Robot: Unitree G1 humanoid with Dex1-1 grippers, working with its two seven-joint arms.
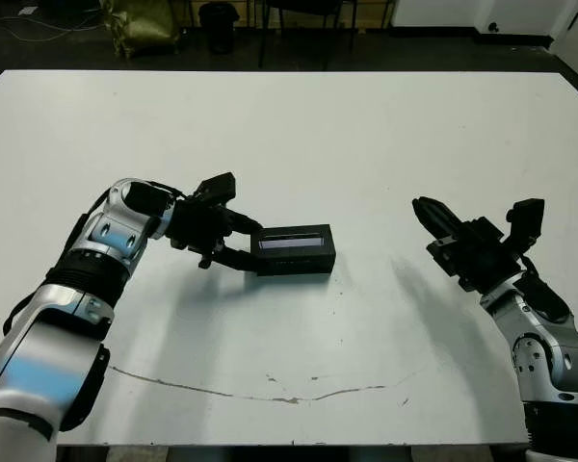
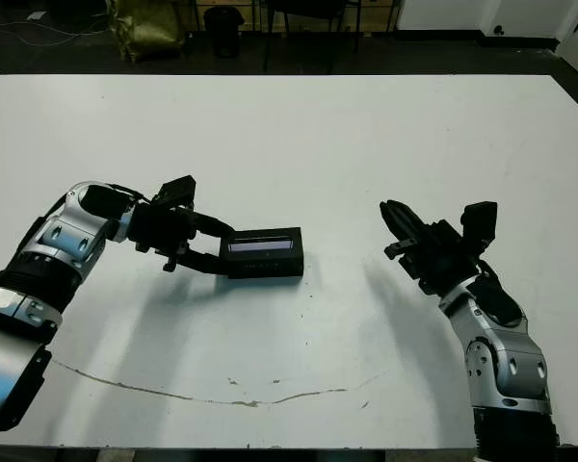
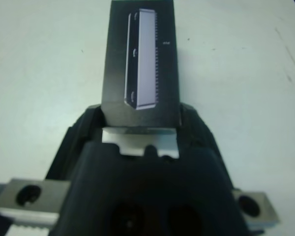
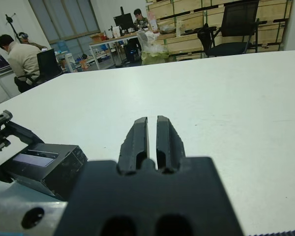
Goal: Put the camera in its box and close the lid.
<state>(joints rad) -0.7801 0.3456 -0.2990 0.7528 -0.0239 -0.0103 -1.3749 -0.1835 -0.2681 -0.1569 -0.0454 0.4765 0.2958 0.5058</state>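
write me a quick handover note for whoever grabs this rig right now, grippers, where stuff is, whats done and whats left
Left gripper: jaws closed on the left end of the lid, which sits on the box; the box rests on the table.
Right gripper: jaws shut, empty, held above the table to the right, apart from the box.
Camera: not visible anywhere, presumably inside the box, but that cannot be confirmed.
Done: lid is on the box.
Left: check the lid is fully down, release the left gripper and pull it back.
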